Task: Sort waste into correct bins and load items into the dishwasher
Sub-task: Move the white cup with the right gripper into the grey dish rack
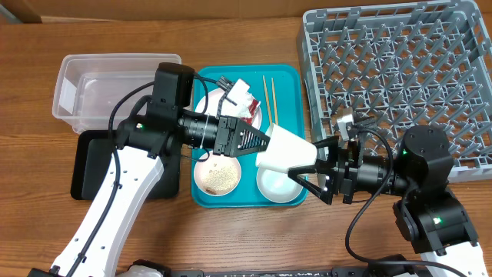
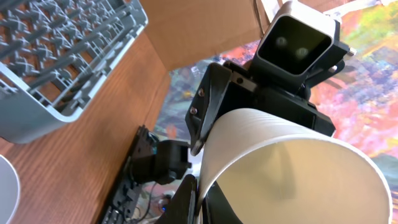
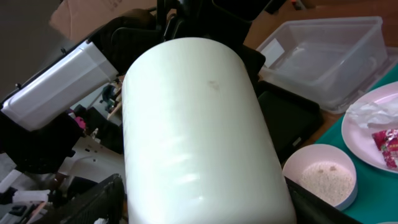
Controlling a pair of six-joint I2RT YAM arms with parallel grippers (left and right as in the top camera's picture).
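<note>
A white cup (image 1: 284, 150) hangs above the teal tray (image 1: 288, 73), lying on its side between both arms. My left gripper (image 1: 260, 142) is shut on the cup's rim, one finger inside and one outside (image 2: 199, 199). My right gripper (image 1: 311, 175) is open, its fingers spread on either side of the cup's body (image 3: 199, 137). On the tray are a pale plate (image 1: 258, 117) with a red packet (image 1: 247, 104) and a white napkin (image 1: 238, 87), chopsticks (image 1: 269, 96), a bowl of rice (image 1: 217, 177) and a pale bowl (image 1: 278, 185).
The grey dish rack (image 1: 400, 69) fills the back right and also shows in the left wrist view (image 2: 56, 56). The clear tub (image 1: 84, 92) stands at the back left, with the black tray (image 1: 88, 165) in front of it under my left arm.
</note>
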